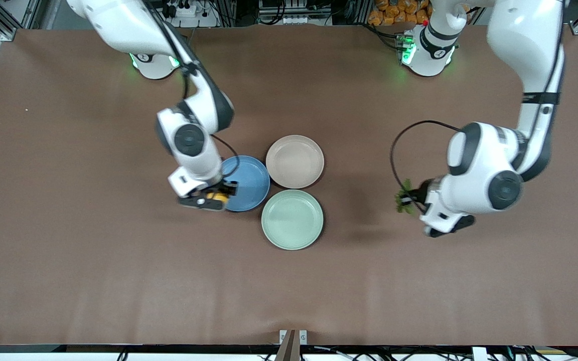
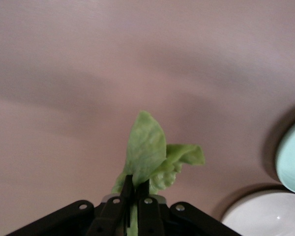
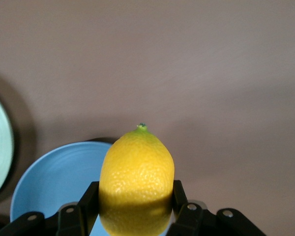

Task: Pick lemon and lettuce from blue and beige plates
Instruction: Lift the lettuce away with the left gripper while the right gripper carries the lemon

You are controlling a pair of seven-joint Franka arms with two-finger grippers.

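My right gripper (image 1: 214,197) is shut on the yellow lemon (image 3: 136,177) and holds it up over the rim of the blue plate (image 1: 249,181) at its right arm's end; the lemon (image 1: 216,196) shows between the fingers. My left gripper (image 1: 409,198) is shut on the green lettuce (image 2: 150,157) and holds it up over bare table toward the left arm's end; the lettuce (image 1: 404,195) sticks out of the jaws. The beige plate (image 1: 295,161) holds nothing and lies beside the blue plate. The blue plate (image 3: 59,182) also shows in the right wrist view.
A pale mint-green plate (image 1: 292,219) with nothing on it lies nearer to the front camera than the other two and touches them. The brown table (image 1: 93,260) runs wide around the plates. Edges of the mint plate (image 2: 292,160) and beige plate (image 2: 268,216) show in the left wrist view.
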